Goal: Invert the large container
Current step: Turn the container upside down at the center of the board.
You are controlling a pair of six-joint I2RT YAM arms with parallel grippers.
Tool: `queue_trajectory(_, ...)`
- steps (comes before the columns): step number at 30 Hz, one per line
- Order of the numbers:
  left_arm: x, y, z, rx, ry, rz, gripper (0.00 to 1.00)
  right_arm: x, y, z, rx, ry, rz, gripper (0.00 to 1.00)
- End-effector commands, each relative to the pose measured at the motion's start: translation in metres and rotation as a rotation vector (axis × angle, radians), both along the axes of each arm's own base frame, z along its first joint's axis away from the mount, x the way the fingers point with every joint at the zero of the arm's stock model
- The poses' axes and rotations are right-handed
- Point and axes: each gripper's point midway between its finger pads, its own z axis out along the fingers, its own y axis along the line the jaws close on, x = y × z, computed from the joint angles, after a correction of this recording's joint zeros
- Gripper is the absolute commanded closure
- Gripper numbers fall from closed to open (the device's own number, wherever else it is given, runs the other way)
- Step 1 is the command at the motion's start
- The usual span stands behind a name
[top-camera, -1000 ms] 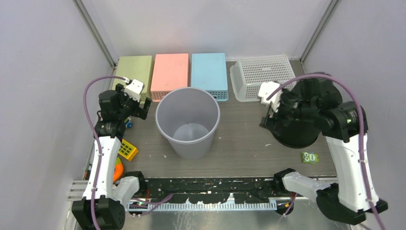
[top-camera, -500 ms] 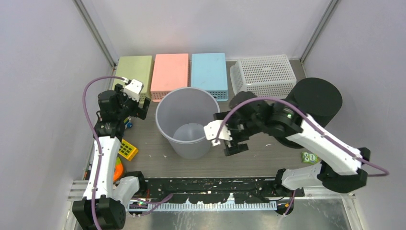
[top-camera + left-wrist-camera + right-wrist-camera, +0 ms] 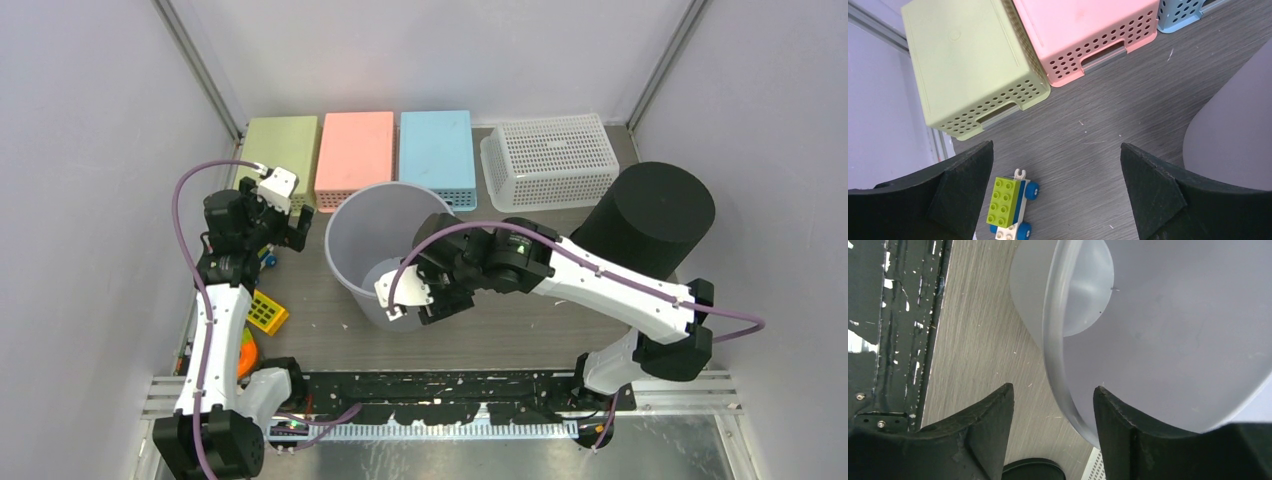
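Right gripper astride the grey bin rim (jaws apart); left gripper wide.

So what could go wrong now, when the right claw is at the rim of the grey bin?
1. The right claw straddles the thin, smooth rim of the grey bin with gaps on both sides; a shallow pinch may slip when the bin tips.
2. The pink basket and the blue basket stand close behind the bin; rolling it that way could knock them.
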Motion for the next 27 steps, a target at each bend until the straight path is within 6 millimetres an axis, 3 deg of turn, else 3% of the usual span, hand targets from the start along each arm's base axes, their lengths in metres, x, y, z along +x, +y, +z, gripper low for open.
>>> queue_trajectory(1,0.001,-0.001,0.005,-0.010,-0.020,-0.013,0.00,-0.008,0.013,0.002,0.022,0.044,0.023,0.41)
queue_trajectory(3,0.001,-0.001,0.006,-0.011,-0.021,-0.013,0.00,-0.013,0.015,0.000,0.013,0.074,0.035,0.51)
queue_trajectory(8,0.000,0.000,0.007,-0.020,-0.024,-0.013,0.00,-0.021,0.018,-0.004,-0.011,0.123,0.059,0.61)
queue_trajectory(11,-0.001,-0.001,0.008,-0.025,-0.025,-0.015,0.00,-0.031,0.016,-0.001,-0.017,0.175,0.080,0.81)
queue_trajectory(14,-0.002,-0.001,0.007,-0.027,-0.025,-0.017,0.00,-0.042,0.013,0.009,0.000,0.221,0.104,0.93)
queue_trajectory(22,-0.002,0.000,0.009,-0.035,-0.029,-0.017,0.00,-0.051,0.009,0.056,0.180,0.246,0.077,0.99)
queue_trajectory(27,-0.002,0.001,0.009,-0.039,-0.028,-0.013,0.00,-0.042,0.009,0.092,0.375,0.370,-0.023,0.99)
